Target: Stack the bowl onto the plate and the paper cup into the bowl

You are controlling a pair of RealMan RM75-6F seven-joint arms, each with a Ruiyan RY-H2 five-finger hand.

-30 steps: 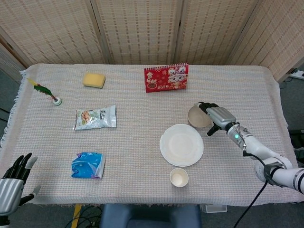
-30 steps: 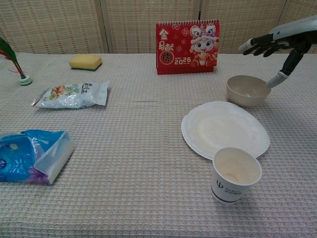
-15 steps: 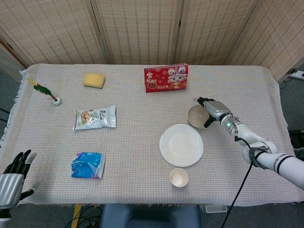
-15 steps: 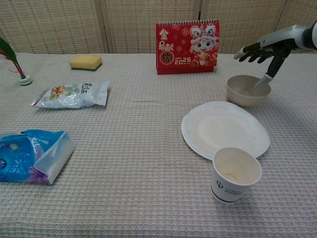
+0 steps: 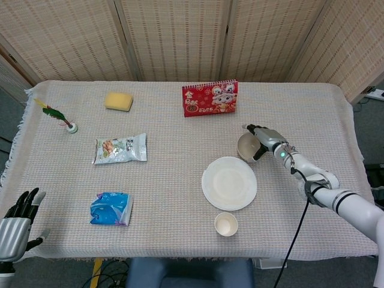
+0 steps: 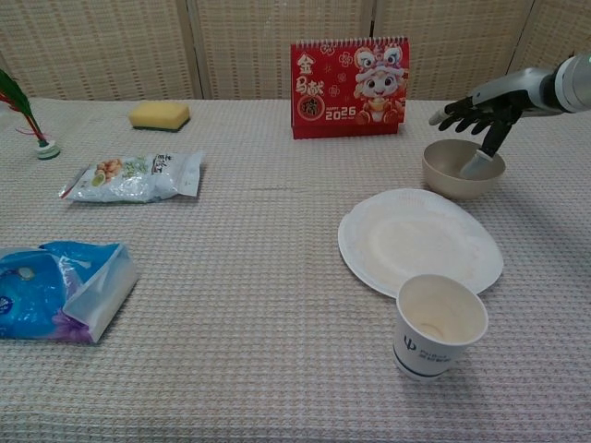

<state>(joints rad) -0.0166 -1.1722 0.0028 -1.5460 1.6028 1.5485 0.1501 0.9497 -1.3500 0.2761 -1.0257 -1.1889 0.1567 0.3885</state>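
- My left hand (image 5: 17, 223) idles at the near left edge of the tabletop (image 5: 162, 180), fingers apart and holding nothing; only the head view shows it, well apart from all three task things.
- The plate (image 5: 229, 183) lies flat right of centre. The paper cup (image 5: 226, 224) stands upright just near of it, apart from its rim and not yet stacked.
- The bowl (image 5: 249, 147) sits upright on the tabletop just beyond the plate's far right edge.
- My right hand (image 5: 262, 138) is over the bowl's right rim, fingers spread above it, thumb reaching down inside. I cannot tell whether it grips the rim yet.
- The plate lies near and left of this hand, so I judge the carry goes that way.
- The chest view shows the thumb inside the bowl; the head view shows the bowl-to-plate gap.
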